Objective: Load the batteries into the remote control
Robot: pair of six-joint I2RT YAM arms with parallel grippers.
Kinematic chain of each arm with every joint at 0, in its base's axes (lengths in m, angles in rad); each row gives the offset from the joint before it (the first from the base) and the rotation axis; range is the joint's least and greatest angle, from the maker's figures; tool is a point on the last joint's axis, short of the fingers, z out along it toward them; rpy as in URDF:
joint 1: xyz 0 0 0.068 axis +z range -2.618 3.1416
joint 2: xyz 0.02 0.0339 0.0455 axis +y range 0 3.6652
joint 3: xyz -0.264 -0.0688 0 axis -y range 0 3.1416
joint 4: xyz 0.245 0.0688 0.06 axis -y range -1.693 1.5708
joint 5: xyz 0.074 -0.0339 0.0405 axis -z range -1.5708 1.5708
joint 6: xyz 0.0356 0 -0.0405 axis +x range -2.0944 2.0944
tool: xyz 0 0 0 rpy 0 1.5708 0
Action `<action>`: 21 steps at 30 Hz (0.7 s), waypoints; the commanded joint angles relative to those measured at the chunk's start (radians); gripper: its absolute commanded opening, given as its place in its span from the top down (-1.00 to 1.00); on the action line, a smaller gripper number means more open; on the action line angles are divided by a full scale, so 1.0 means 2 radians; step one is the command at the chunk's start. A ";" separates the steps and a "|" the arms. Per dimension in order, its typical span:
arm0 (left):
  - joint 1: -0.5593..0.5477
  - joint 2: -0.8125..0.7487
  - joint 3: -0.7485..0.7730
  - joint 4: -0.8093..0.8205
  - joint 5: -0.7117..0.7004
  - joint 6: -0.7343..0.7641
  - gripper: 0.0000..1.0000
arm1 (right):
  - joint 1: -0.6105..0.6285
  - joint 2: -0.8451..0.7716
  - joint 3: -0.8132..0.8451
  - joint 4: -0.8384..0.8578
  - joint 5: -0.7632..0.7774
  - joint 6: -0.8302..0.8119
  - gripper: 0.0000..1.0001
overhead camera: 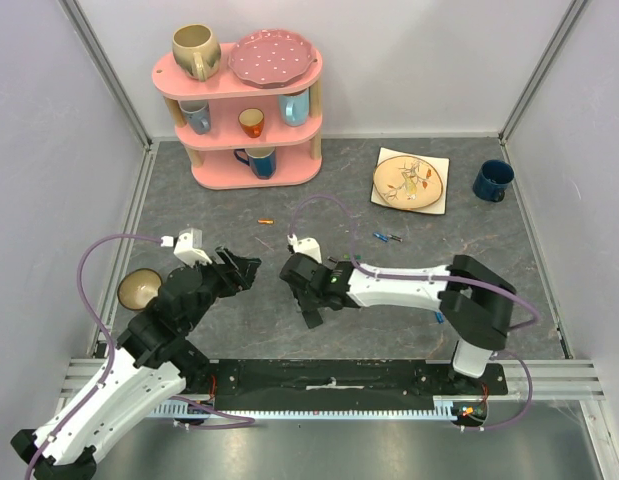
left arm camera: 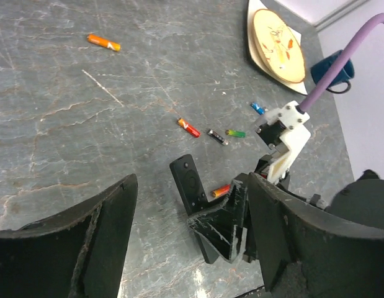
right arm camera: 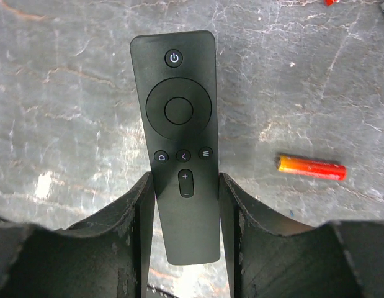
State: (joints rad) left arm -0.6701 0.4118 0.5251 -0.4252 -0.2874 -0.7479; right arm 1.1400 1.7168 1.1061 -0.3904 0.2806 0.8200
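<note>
While my right gripper (right arm camera: 185,180) hangs low over the grey table (right arm camera: 67,112), its two fingers press on the long edges of the remote control (right arm camera: 179,112). It is clamped there about halfway along, button face up, with the power-button end sticking out past the fingertips. Whether the remote control is lifted or touching the table, I cannot tell. Just right of it in the wrist view, an orange-red battery (right arm camera: 311,167) lies flat on the table, near the remote control but not touching it.

Over to my left gripper (overhead camera: 241,268): jaws spread wide, nothing gripped, hovering just beside the right gripper and facing it.

Further out, more cells lie scattered on the table. A red-and-yellow battery (left arm camera: 188,127), a dark battery (left arm camera: 218,136) and a green battery (left arm camera: 236,133) sit close together. A blue battery (left arm camera: 258,108) lies beyond them toward the plate (left arm camera: 278,37). An orange battery (left arm camera: 103,42) sits well apart, off on its own.
</note>
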 commanded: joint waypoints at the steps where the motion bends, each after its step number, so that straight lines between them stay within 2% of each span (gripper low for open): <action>1: -0.002 0.013 0.024 -0.016 -0.038 -0.024 -0.53 | 0.002 0.038 0.051 0.008 0.046 0.046 0.70; 4: -0.002 0.014 0.022 -0.018 -0.040 -0.027 -0.51 | 0.001 0.057 0.069 -0.007 0.054 0.051 0.65; 7: -0.002 0.018 0.017 -0.013 -0.040 -0.032 -0.49 | 0.001 0.073 0.075 -0.016 0.057 0.048 0.39; 12: -0.002 0.053 0.024 -0.009 -0.024 -0.034 -0.45 | 0.001 0.087 0.073 -0.020 0.058 0.043 0.08; 16: -0.002 0.073 0.025 -0.004 -0.016 -0.037 -0.46 | 0.001 0.090 0.071 -0.018 0.055 0.036 -0.29; 21: -0.002 0.080 0.021 0.001 -0.011 -0.040 -0.51 | 0.001 0.081 0.066 -0.017 0.054 0.028 -0.49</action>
State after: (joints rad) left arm -0.6701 0.5701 0.5354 -0.4625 -0.3119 -0.7914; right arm 1.1397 1.8992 1.2209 -0.4267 0.3607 0.8776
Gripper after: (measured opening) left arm 0.740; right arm 0.718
